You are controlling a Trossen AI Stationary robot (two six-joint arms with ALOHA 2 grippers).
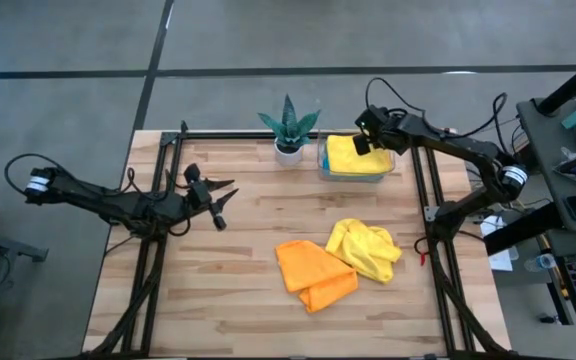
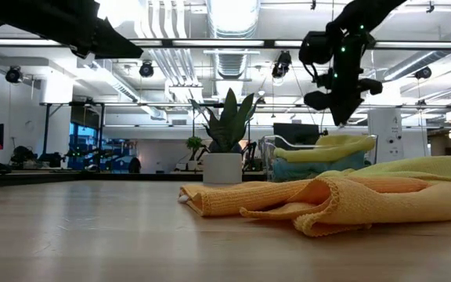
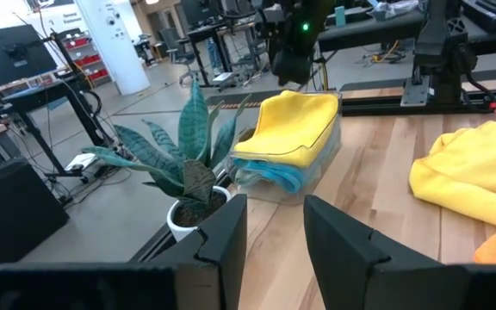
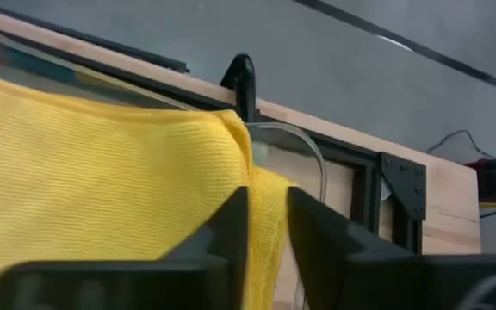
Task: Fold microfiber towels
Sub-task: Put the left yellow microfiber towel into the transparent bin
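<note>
A clear tray (image 1: pixel 389 166) at the table's far right holds a folded yellow towel (image 1: pixel 353 156) lying on a sky blue towel (image 3: pixel 284 177). My right gripper (image 4: pixel 268 232) hovers just above that yellow towel's far corner, pointing steeply down, its fingers a little apart with nothing between them; the low view shows it (image 2: pixel 340 117) clear of the stack. A crumpled yellow towel (image 1: pixel 366 248) and a loosely folded orange towel (image 1: pixel 313 272) lie side by side, touching, on the wood near the right front. My left gripper (image 1: pixel 223 198) waits open at the table's left, held level above the wood.
A spiky potted plant (image 1: pixel 289 130) stands just left of the tray at the far edge. Dark metal rails (image 1: pixel 430 200) run along the table's sides and back. Bare wood (image 1: pixel 198 290) spreads across the table's left and front.
</note>
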